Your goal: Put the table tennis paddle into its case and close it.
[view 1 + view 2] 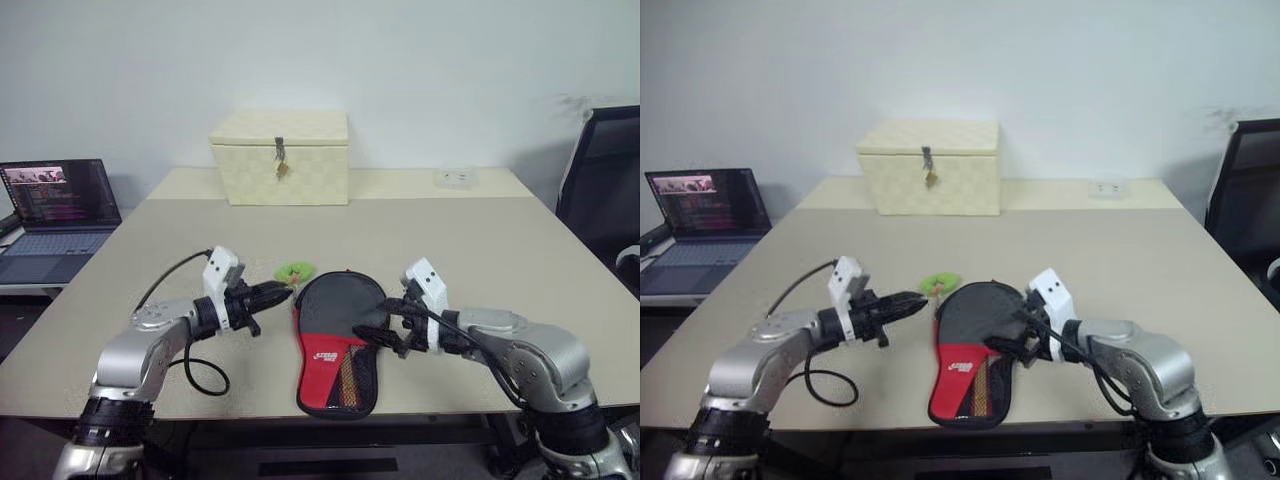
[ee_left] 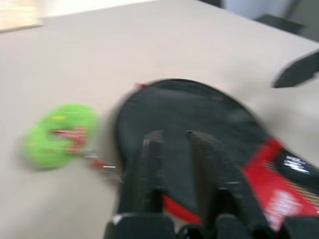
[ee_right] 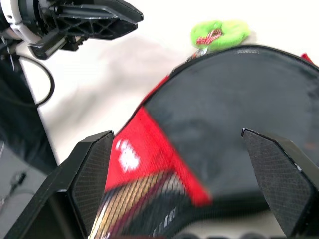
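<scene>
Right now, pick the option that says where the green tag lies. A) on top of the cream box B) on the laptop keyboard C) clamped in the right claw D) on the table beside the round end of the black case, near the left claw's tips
D: the green tag lies on the table at the round end of the case, just past the left claw.

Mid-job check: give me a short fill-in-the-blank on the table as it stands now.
1. The case lies between the left gripper and the ____ gripper.
2. The fluffy tag by the case's round end is ____ in colour.
3. The right gripper's fingers stand wide ____.
4. At the table's far edge sits a cream box with a ____ on its front.

Missing words: right; green; open; latch
</scene>
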`<state>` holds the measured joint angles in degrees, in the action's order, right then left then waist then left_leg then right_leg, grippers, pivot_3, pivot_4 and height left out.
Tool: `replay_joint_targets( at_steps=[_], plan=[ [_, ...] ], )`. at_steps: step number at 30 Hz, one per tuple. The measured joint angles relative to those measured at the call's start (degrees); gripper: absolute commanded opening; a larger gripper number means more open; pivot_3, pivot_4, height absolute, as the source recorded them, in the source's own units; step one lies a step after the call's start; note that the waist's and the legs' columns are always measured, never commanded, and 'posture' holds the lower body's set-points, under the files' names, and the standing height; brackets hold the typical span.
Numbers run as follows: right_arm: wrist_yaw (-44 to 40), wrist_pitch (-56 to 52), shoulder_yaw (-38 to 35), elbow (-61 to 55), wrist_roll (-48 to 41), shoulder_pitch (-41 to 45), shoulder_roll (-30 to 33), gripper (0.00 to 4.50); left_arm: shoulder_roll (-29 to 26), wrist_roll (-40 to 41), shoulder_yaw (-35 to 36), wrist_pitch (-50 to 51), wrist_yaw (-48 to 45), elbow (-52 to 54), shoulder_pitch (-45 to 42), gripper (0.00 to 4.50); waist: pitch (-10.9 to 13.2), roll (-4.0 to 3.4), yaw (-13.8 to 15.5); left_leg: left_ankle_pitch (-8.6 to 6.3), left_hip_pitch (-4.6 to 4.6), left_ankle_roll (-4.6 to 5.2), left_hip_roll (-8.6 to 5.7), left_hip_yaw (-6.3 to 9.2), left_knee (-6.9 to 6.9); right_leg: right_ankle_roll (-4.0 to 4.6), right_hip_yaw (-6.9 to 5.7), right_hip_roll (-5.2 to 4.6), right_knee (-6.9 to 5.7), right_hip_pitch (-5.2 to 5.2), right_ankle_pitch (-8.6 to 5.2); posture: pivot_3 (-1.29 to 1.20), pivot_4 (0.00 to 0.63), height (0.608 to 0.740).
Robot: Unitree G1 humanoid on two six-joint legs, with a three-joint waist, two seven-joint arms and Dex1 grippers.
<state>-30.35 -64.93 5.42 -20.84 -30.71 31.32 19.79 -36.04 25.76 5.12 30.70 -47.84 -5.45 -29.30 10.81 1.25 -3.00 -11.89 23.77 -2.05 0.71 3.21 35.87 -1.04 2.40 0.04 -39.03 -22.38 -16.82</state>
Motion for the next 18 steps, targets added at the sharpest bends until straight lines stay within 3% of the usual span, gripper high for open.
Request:
replay_joint_targets(
  at_steps=[7, 13, 18],
  plan=[
    [1.10, 4.39, 4.46, 4.39, 2.54, 1.61, -3.96, 4.50, 3.61, -7.34, -1.16, -5.78, 4.85, -18.89, -11.26, 4.44, 0.00, 0.00, 0.80, 0.00, 0.10, 0.00, -0.10, 0.01, 0.02, 0.07, -0.16, -0.10, 0.01, -0.07, 0.10, 0.00, 0.150, 0.740],
    [1.73, 6.04, 6.55, 5.62, 4.35, 1.86, -4.53, 4.50, 7.53, -12.07, -2.14, -10.74, 5.07, -44.29, -25.97, 4.48, 0.00, 0.01, 1.18, 0.00, 0.14, 0.00, -0.15, 0.02, 0.09, 0.04, -0.26, -0.05, -0.03, -0.08, 0.11, 0.00, 0.150, 0.740],
    [2.47, 9.77, 7.99, 5.90, 6.86, 1.93, -5.50, 4.50, 9.51, -16.04, -2.74, -16.54, 4.53, -57.48, -32.16, 4.48, 0.00, 0.01, 1.00, -0.01, 0.25, 0.01, -0.14, -0.11, 0.06, 0.04, -0.16, -0.05, -0.06, -0.29, 0.12, 0.00, 0.150, 0.740]
  ],
)
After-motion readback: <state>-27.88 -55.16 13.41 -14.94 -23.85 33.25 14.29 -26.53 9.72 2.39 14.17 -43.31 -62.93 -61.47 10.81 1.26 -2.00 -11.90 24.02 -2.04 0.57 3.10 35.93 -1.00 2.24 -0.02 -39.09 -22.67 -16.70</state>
